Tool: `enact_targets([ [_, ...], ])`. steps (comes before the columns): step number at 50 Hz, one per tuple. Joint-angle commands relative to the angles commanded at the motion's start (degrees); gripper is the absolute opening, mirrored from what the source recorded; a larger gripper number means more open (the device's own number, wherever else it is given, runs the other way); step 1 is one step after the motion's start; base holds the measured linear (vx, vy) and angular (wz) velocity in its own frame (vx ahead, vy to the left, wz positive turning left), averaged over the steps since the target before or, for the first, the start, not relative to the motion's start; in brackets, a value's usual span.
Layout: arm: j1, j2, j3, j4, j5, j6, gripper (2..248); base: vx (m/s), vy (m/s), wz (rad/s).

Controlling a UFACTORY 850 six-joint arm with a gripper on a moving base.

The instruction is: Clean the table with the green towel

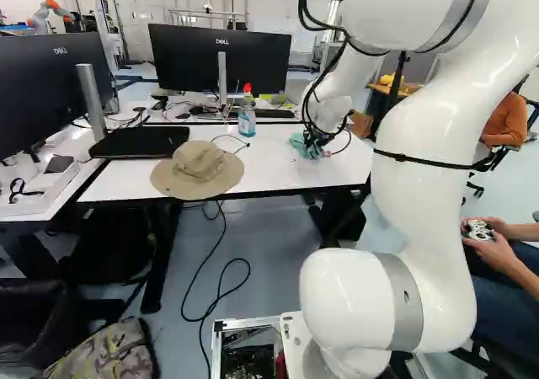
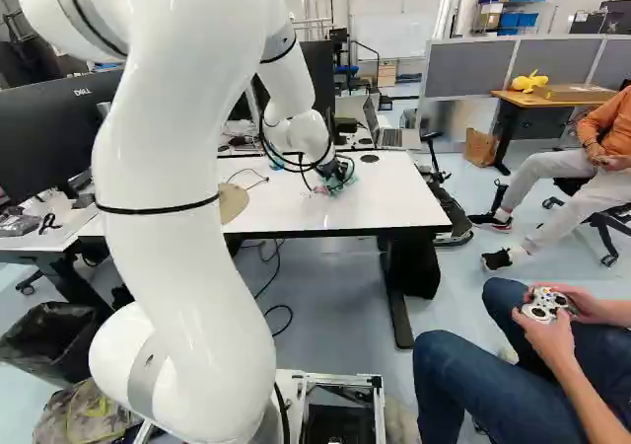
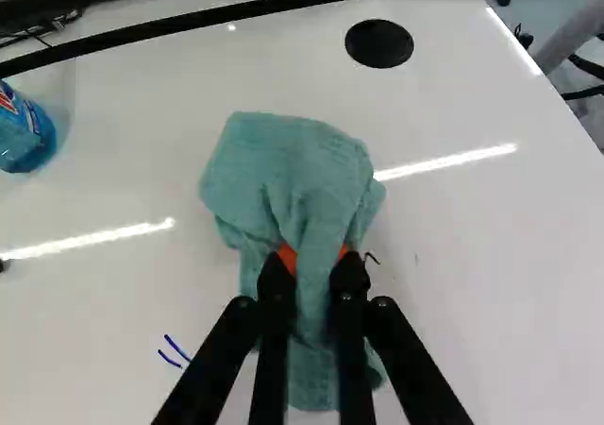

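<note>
The white arm (image 1: 425, 219) rises from its lowest joint (image 1: 354, 362), bends over at the elbow (image 1: 413, 13) and reaches forward and down. Black cables (image 1: 313, 114) loop around the wrist (image 1: 331, 109). Below it, the gripper (image 1: 314, 149) is angled down. In the wrist view, the gripper (image 3: 313, 263) has its 2 black fingers (image 3: 276, 288) drawn close, pressing inward from 2 sides, with orange pads (image 3: 287, 256) partly showing.

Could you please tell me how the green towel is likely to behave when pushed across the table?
The green towel is probably floppy, since it bunches in soft folds at the tool. Its loose part would likely crumple rather than push stiffly, and the glossy table may let it slide easily.
</note>
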State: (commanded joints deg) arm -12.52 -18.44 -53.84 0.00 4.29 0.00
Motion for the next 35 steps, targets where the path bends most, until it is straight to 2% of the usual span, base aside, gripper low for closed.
enact_targets([
  [18,-2.82,2.53,3.08,0.00,0.00,0.00,51,0.000,0.000,0.000],
  [35,-5.92,2.12,2.60,0.00,0.00,0.00,51,0.000,0.000,0.000],
])
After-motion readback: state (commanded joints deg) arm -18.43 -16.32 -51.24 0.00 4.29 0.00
